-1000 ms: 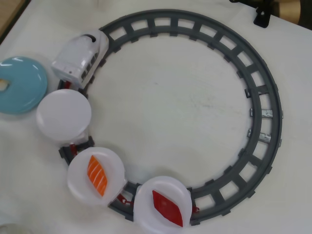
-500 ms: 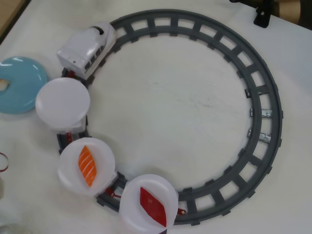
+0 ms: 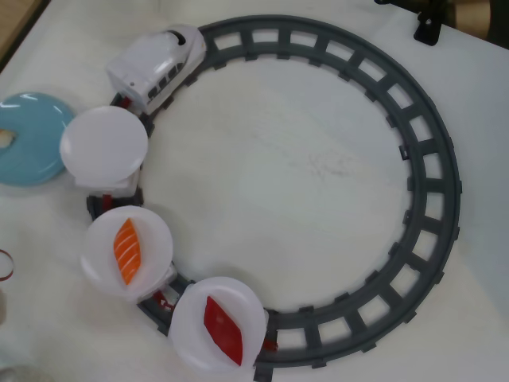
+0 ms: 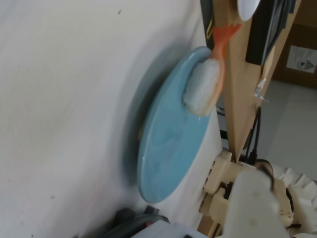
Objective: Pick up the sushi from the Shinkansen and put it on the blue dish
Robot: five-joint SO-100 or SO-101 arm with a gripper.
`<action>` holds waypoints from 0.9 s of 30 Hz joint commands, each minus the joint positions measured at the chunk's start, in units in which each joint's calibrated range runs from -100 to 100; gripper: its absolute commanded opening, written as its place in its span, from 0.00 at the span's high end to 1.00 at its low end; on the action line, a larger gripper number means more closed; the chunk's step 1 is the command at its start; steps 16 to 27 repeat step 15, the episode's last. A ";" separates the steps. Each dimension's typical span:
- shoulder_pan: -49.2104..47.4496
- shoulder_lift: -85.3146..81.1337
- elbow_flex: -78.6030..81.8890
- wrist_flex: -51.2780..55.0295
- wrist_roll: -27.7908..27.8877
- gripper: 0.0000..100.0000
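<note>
The shrimp sushi (image 4: 205,84) lies on the far rim of the blue dish (image 4: 171,144) in the wrist view, with its orange tail pointing up. In the overhead view only a pale bit of the sushi (image 3: 6,137) shows at the left edge, on the blue dish (image 3: 32,143). The white Shinkansen (image 3: 155,64) stands on the grey track (image 3: 433,167) at the upper left. It pulls three white plates: the first (image 3: 103,145) is empty, the second holds an orange salmon piece (image 3: 127,251), and the third holds a dark red piece (image 3: 223,329). A blurred white part (image 4: 252,203) at the wrist view's lower right may be a finger. The gripper is not in the overhead view.
The grey track forms a ring around bare white tabletop (image 3: 302,167). The first white plate overlaps the blue dish's right edge. A black clamp (image 3: 429,28) sits at the top right. In the wrist view a wooden table edge (image 4: 237,99) and cables lie beyond the dish.
</note>
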State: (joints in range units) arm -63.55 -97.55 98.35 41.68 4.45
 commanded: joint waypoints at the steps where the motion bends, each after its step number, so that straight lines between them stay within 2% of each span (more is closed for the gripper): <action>1: -0.19 -0.46 1.11 0.32 0.26 0.81; 27: -0.19 -0.37 1.11 0.32 0.31 0.81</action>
